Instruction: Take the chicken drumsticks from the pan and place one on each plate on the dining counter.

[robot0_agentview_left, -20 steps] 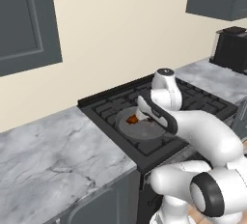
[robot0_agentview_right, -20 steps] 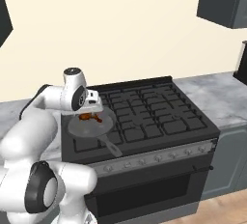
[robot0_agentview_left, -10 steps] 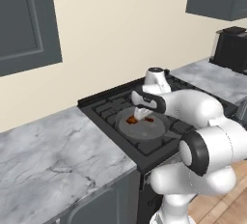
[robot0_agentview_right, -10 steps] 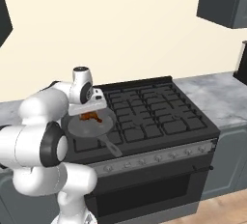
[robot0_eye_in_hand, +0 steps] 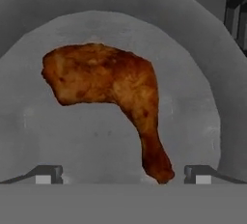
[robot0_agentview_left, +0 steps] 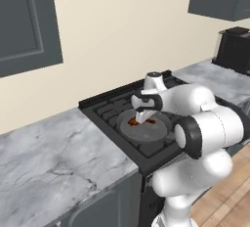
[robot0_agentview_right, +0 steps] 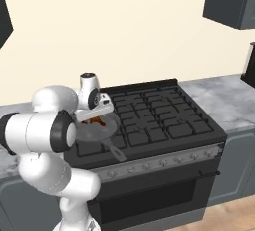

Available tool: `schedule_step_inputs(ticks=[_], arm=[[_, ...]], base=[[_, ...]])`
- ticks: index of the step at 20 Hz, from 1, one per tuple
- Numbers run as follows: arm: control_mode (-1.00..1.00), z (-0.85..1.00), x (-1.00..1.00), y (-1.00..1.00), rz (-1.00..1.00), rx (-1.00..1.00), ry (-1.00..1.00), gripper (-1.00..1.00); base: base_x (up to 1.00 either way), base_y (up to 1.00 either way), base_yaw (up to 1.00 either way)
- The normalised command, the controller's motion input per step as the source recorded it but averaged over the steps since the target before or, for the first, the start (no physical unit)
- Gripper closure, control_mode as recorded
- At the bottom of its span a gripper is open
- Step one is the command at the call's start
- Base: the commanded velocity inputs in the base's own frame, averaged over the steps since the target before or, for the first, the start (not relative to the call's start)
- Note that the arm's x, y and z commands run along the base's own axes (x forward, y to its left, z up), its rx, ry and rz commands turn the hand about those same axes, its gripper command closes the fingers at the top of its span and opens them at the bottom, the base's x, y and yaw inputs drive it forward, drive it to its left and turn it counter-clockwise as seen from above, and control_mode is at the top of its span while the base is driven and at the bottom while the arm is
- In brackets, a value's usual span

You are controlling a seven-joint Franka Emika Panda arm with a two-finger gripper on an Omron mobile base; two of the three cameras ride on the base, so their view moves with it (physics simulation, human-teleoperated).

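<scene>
The grey pan (robot0_agentview_left: 142, 132) (robot0_agentview_right: 101, 133) sits on the front burner, its thin handle (robot0_agentview_right: 116, 151) pointing at the stove's front edge. An orange-brown chicken drumstick lies in it. In the hand view a drumstick (robot0_eye_in_hand: 111, 83) lies on the pan's floor (robot0_eye_in_hand: 91, 138), thick end up left, thin darker end down by the right fingertip. My gripper (robot0_agentview_left: 142, 116) (robot0_agentview_right: 95, 114) (robot0_eye_in_hand: 123, 177) hangs just above the meat, open, with nothing between its fingers. The plates and the dining counter are out of view.
Black stove grates (robot0_agentview_left: 111, 107) (robot0_agentview_right: 154, 120) surround the pan. Marble wall counter runs left of the stove (robot0_agentview_left: 49, 157) and to its right (robot0_agentview_right: 219, 100). A black appliance (robot0_agentview_left: 237, 50) stands on the right counter. Dark cabinets hang above.
The arm has folded and swung the hand round and down until it is right over the chicken in the pan. The jaws stayed open; pan and drumstick have not moved.
</scene>
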Motion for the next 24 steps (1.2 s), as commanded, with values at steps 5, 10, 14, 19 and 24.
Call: schedule_step_inputs(ticks=[5, 10, 14, 19, 24], arm=[[-1.0, -0.26, 0.33, -0.01, 0.0, 0.0, 0.04, -1.0], [-1.0, -0.26, 0.24, 0.0, 0.0, 0.0, 0.0, -1.0], [-1.0, -0.23, 0.21, 0.0, 0.0, 0.0, 0.0, -1.0], [-1.0, -0.21, 0.02, 0.03, 0.0, 0.0, 0.0, -1.0], [-1.0, -0.25, -0.01, 0.1, 0.0, 0.0, 0.0, 1.0]], base=[[0.0, 0.0, 0.0], [0.0, 0.0, 0.0], [0.0, 0.0, 0.0], [0.0, 0.0, 0.0], [0.0, 0.0, 0.0]])
